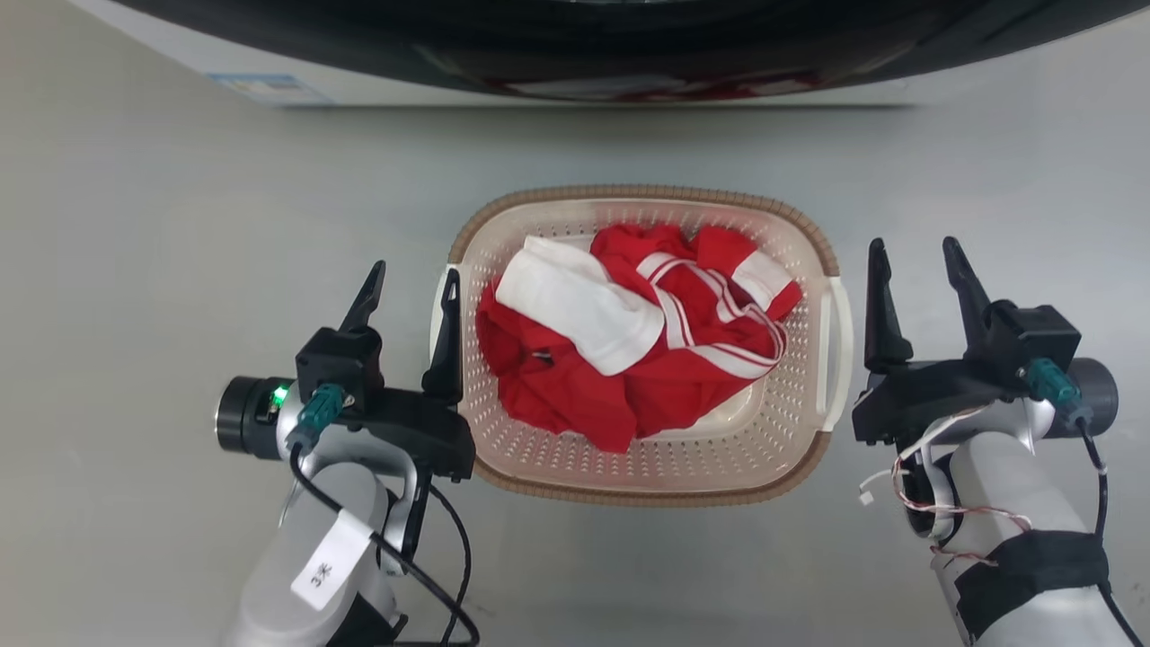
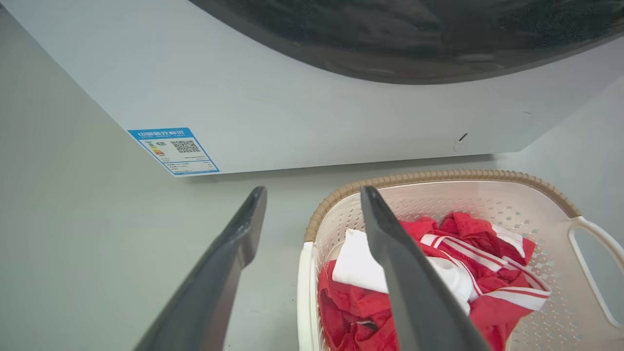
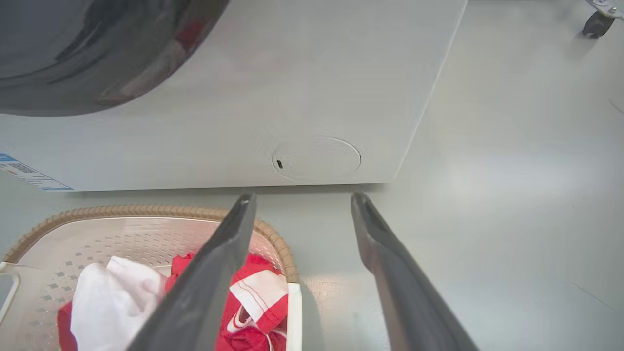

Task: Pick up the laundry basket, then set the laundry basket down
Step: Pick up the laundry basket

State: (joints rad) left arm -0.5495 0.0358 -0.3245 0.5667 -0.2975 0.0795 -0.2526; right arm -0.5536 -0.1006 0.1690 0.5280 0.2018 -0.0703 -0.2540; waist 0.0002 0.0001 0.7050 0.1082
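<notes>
Grey floor point(image 1: 180, 225) before a washer point(image 1: 575, 54) carries the basket point(image 1: 647, 192), holding red and white clothes point(image 1: 629, 341). Left claw point(image 1: 415, 270) gapes astride its left handle point(image 2: 305, 292); right claw point(image 1: 913, 243) gapes just outside the right handle point(image 1: 843, 350). Likely pre-lift: both must close on the handles. Washer is cut off; basket's underside is hidden.

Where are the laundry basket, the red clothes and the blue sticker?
laundry basket point(image 1: 647, 192): head view, far brown rim.
red clothes point(image 1: 557, 395): head view, lower red fold.
blue sticker point(image 2: 174, 151): left wrist view, sticker's middle.
</notes>
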